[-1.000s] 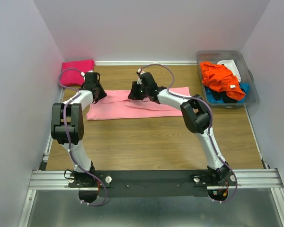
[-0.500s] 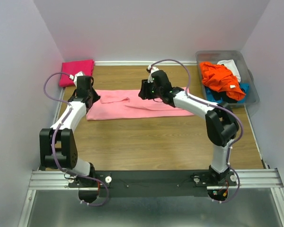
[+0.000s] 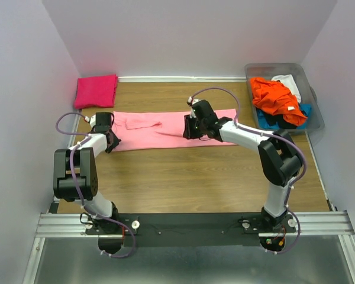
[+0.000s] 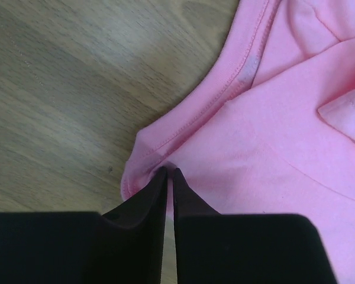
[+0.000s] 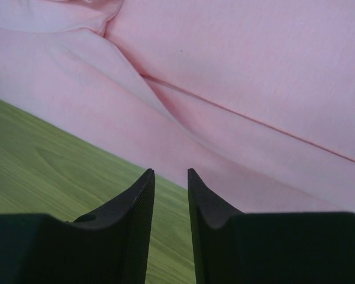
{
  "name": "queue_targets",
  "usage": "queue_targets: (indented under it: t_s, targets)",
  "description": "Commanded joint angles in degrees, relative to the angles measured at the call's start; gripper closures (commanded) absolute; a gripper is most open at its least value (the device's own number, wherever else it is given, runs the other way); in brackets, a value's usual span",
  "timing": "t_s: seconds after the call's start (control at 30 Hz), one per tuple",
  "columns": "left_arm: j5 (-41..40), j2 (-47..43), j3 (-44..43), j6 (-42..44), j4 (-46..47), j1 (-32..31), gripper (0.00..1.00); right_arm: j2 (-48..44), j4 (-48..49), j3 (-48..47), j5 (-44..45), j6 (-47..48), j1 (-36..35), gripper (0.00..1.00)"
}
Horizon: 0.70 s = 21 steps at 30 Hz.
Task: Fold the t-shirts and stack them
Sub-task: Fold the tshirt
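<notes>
A light pink t-shirt (image 3: 160, 130), folded into a long strip, lies across the middle of the table. My left gripper (image 3: 111, 142) is at its near left corner. In the left wrist view the gripper (image 4: 168, 172) is shut, pinching the hemmed corner of the pink shirt (image 4: 272, 136). My right gripper (image 3: 191, 133) is at the near edge of the strip around its middle. In the right wrist view it (image 5: 170, 172) stands slightly open and empty, just over the shirt's (image 5: 242, 77) near edge. A folded hot-pink t-shirt (image 3: 96, 90) lies at the far left corner.
A clear plastic bin (image 3: 310, 94) at the far right holds an orange shirt (image 3: 275, 96) with white, blue and black ones under and beside it. White walls close in the table on the left, back and right. Bare wood (image 3: 183, 177) lies between the shirt and the arm bases.
My left gripper has moved from the shirt's far left edge toward me to its near left corner. My right gripper has moved right and toward me to the near edge.
</notes>
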<state>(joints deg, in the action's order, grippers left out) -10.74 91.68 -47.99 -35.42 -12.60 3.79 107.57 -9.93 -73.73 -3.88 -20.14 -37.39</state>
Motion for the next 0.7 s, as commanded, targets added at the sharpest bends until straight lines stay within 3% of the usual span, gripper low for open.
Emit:
queue_targets:
  t_s: [0.0, 0.27, 0.67]
  targets:
    - [-2.0, 1.66, 0.88, -0.44, -0.58, 0.16, 0.85, 3.78, -2.46, -2.02, -1.83, -1.3, 0.03, 0.64]
    - [-2.97, 1.4, 2.02, 0.17, -1.46, 0.25, 0.86, 8.88, -2.63, -4.4, 0.62, -2.44, 0.12, 0.65]
    - [-3.32, 0.78, 2.46, 0.97, -1.46, 0.34, 0.88, 13.18, -3.25, -9.75, 15.12, 1.68, 1.61, 0.64]
